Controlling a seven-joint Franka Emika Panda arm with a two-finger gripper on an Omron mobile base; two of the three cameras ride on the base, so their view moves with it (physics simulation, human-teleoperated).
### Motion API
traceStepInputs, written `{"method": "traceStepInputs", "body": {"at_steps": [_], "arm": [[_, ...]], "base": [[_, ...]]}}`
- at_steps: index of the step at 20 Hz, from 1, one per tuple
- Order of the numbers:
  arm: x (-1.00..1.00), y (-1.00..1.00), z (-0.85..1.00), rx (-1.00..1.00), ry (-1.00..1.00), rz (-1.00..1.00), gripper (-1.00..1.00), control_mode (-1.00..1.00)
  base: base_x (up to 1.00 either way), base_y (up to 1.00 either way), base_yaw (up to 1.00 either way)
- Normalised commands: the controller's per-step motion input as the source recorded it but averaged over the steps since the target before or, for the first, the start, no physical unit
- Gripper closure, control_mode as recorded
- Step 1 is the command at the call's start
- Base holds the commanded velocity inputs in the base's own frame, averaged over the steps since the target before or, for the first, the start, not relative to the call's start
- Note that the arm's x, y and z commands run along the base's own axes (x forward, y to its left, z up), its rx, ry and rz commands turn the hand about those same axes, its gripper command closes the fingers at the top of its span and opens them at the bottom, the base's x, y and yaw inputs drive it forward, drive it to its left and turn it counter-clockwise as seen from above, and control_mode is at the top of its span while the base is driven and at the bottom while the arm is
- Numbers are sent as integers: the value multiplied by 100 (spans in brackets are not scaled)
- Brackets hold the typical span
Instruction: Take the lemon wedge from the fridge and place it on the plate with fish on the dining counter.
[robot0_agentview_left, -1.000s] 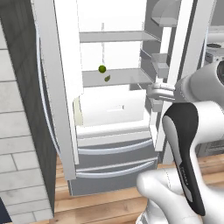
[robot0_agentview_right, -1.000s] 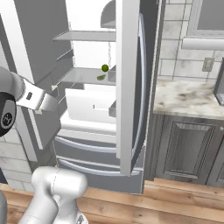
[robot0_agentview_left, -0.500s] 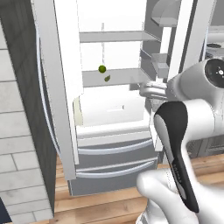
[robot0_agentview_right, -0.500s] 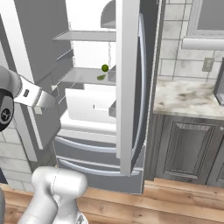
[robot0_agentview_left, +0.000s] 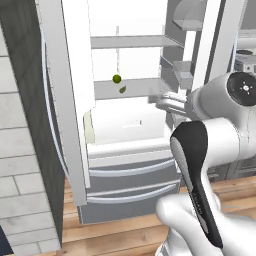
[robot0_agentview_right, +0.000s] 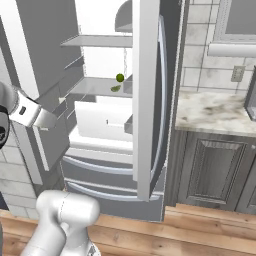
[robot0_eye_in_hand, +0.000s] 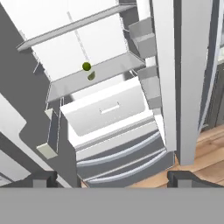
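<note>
With both fridge (robot0_agentview_left: 125, 150) doors open and my hand (robot0_eye_in_hand: 111, 177) wide and empty well short of it, the lemon wedge (robot0_agentview_left: 122, 90) sits on the middle shelf (robot0_agentview_left: 131, 88) beside a small green ball (robot0_agentview_left: 116, 78) I risk knocking or grabbing instead.

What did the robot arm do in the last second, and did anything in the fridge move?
The white arm swung leftward in the left base view, carrying its jaws closer to the open tall grey steel fridge. Nothing was taken hold of or let go. The small round green fruit and the tiny yellow-green lemon wedge beside it stayed on the same shelf, and both doors stayed open.
</note>
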Motion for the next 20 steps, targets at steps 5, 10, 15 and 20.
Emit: {"method": "traceStepInputs", "body": {"at_steps": [5, 10, 15, 20], "arm": [[-54, -70, -14, 5, -1, 0, -100, -100], [-1, -3, 0, 0, 0, 0, -100, -100], [0, 0, 0, 0, 0, 0, -100, -100], [0, 0, 0, 0, 0, 0, -100, -100]], "base": [[0, 0, 0], [0, 0, 0], [0, 0, 0], [0, 0, 0]]}}
